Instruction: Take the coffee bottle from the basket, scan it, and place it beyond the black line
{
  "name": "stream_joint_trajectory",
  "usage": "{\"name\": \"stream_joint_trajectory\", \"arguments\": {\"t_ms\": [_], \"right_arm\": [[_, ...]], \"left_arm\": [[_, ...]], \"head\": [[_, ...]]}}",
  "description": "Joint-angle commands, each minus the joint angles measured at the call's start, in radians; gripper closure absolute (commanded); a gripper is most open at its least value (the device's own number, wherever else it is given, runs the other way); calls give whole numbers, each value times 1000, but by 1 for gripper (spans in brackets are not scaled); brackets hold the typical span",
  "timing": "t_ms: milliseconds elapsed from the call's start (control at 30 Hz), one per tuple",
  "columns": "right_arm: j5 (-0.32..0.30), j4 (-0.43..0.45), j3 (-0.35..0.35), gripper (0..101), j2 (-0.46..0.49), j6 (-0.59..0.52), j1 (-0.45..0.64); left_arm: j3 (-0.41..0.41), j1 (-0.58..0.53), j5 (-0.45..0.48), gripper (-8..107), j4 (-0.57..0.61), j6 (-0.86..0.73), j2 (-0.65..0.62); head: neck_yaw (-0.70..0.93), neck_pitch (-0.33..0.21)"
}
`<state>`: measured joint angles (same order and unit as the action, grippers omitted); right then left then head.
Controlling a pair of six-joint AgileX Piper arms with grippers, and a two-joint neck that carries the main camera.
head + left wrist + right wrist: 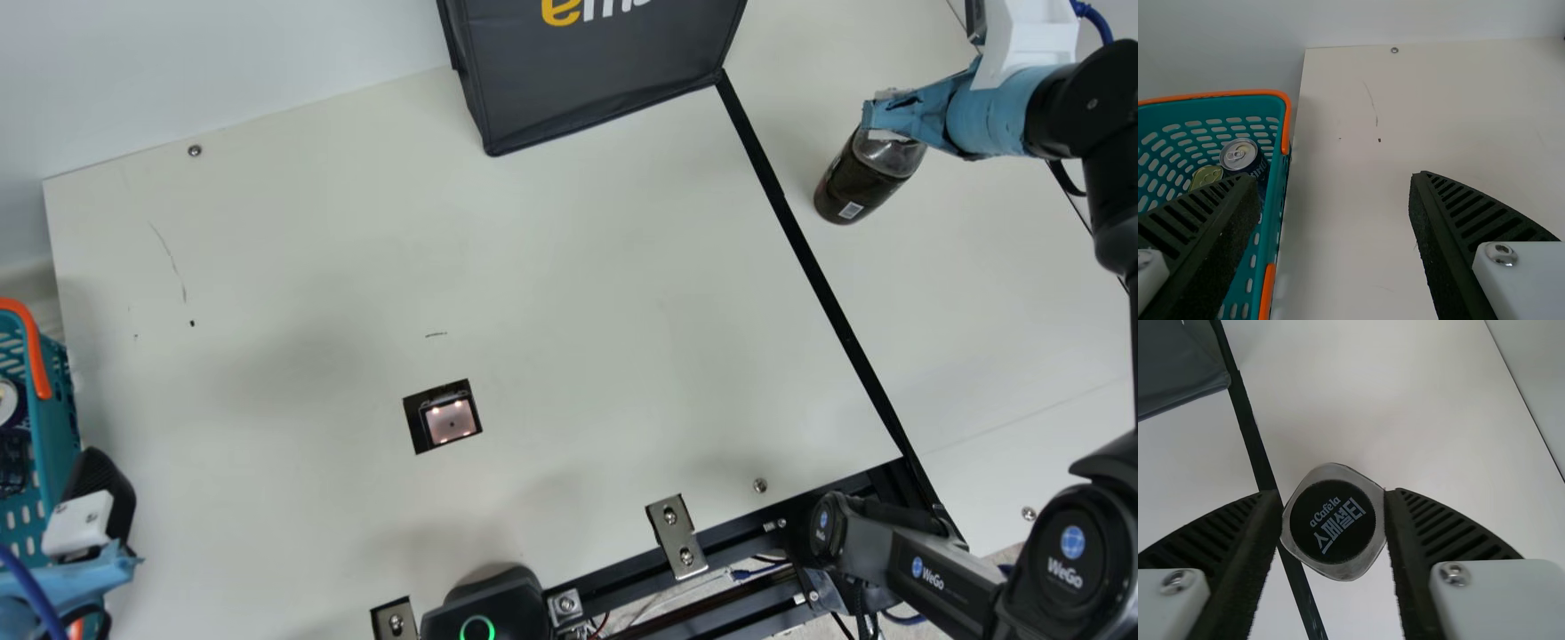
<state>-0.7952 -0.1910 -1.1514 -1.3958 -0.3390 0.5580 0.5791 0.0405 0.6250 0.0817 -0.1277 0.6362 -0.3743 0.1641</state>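
Note:
Beyond the black line [822, 289], on its right side, is the dark coffee bottle [861, 182], its top partly covered by my right gripper [896, 117]. In the right wrist view the bottle's dark round cap [1333, 521] lies between the two fingers of my right gripper [1333, 500], which are opening and letting go of the pale squarish rim around it. My left gripper [93, 498] is beside the teal basket [58, 413] at the left edge. In the left wrist view, my left gripper [1333, 179] has its fingers wide apart with nothing between them, near the basket [1276, 193].
A scanner window [449, 420] is set into the table [578, 302]. A dark fabric bag [596, 76] stands at the far side, by the black line's upper end. Cans [1239, 155] are in the basket. Metal brackets [676, 536] and a black device [489, 604] line the near edge.

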Motion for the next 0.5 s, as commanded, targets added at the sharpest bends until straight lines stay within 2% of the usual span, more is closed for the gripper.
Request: {"name": "stream_joint_trajectory", "arguments": {"t_ms": [0,167,467], "right_arm": [[-9,3,1,27,0,2,-1],[-7,5,1,11,-1,3,-2],[-7,0,-39,10,-7,1,-10]], "left_arm": [[0,0,0,9,0,0,0],[0,0,0,9,0,0,0],[0,0,0,9,0,0,0]], "head": [[-2,-26],[-2,-26],[-2,-26]]}}
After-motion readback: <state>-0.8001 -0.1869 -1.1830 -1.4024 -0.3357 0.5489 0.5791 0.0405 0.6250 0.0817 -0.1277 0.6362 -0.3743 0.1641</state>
